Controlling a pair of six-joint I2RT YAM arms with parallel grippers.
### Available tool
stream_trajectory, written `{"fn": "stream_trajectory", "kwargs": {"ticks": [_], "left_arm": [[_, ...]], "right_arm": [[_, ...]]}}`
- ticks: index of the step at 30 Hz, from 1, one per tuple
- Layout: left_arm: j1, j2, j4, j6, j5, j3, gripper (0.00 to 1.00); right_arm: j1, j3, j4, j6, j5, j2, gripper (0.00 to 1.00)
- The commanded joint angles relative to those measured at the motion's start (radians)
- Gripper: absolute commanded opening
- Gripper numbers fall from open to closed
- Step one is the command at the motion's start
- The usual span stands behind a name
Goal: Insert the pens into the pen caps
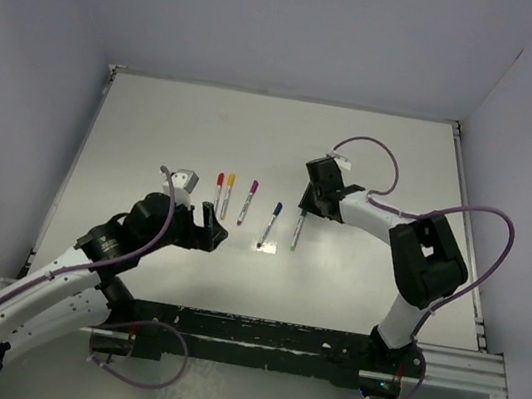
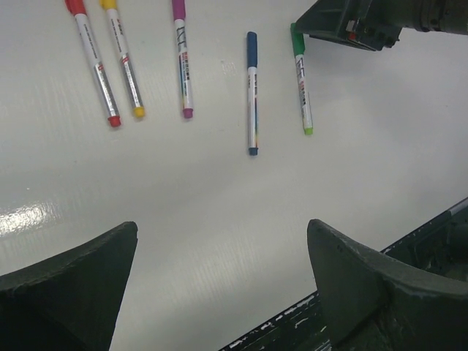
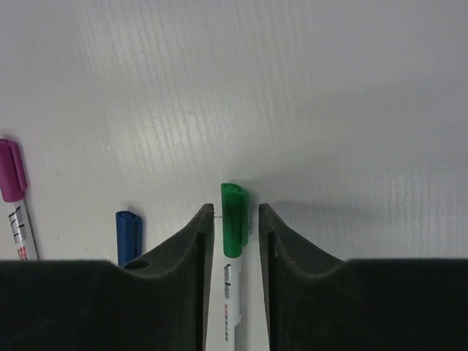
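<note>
- Your right claw (image 3: 235, 208) straddles the green pen (image 3: 228, 292) at its green cap (image 3: 234, 219). The jaws are narrowly apart with a thin gap on each side, so it is not clamped as far as the right wrist view shows.
- The pen's long axis runs straight back between the fingers, in line with the claw, so closing would pinch across the cap's width.
- From above, the green pen (image 1: 298, 230) lies near-to-far on the worktop (image 1: 155, 131), cap end far and under the right claw (image 1: 307, 209).
- The right arm is clearly nearer. Your left claw (image 1: 209, 226) is wide apart, holds nothing and sits well off to the left.
- From the left wrist, the blue pen (image 2: 251, 102), purple pen (image 2: 183, 66), yellow pen (image 2: 123, 66) and red pen (image 2: 93, 62) lie ahead in a row, roughly parallel.
- All five look capped already, I judge.
</note>
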Motion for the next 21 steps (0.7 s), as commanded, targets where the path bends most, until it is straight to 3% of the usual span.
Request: {"fn": "stream_trajectory", "kwargs": {"ticks": [1,14,21], "left_arm": [[0.007,0.002,-0.038,0.046,-0.037,0.059,0.99],[0.007,-0.002,-0.025,0.056,-0.067,0.083,0.99],[0.007,-0.027,-0.042,0.04,-0.094,0.086,0.99]], "right_arm": [[0.0,0.05,-0.023,-0.003,0.044,-0.029,0.35],[0.0,0.023,-0.087,-0.051,0.149,-0.327,0.43],[0.0,-0.082,-0.179,-0.055,0.267,-0.592,0.59]]}}
